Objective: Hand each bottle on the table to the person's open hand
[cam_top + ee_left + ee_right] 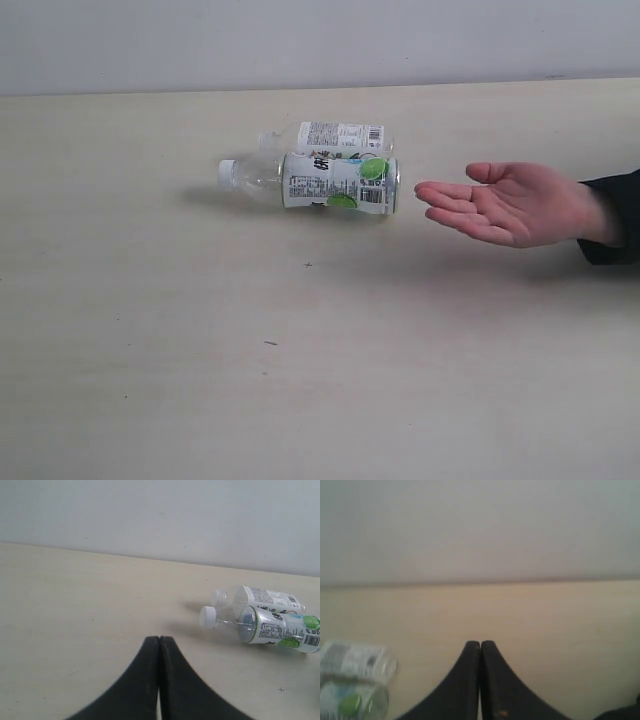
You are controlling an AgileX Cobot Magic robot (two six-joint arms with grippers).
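Observation:
Two clear bottles lie on their sides, touching, on the pale table (200, 360). The nearer bottle (315, 182) has a white cap and a white label with green marks; the farther bottle (330, 135) has a printed white label. Both show in the left wrist view, the green-marked bottle (265, 627) in front of the other bottle (260, 597). A person's open hand (510, 203) hovers palm up right of them. My left gripper (159, 639) is shut and empty, apart from the bottles. My right gripper (480, 643) is shut and empty too. A pink bottle is out of view.
A pale wall (320, 40) runs behind the table's far edge. The person's dark sleeve (612, 225) enters from the right edge. The blurred bottles (352, 680) sit at the side of the right wrist view. Neither arm shows in the exterior view.

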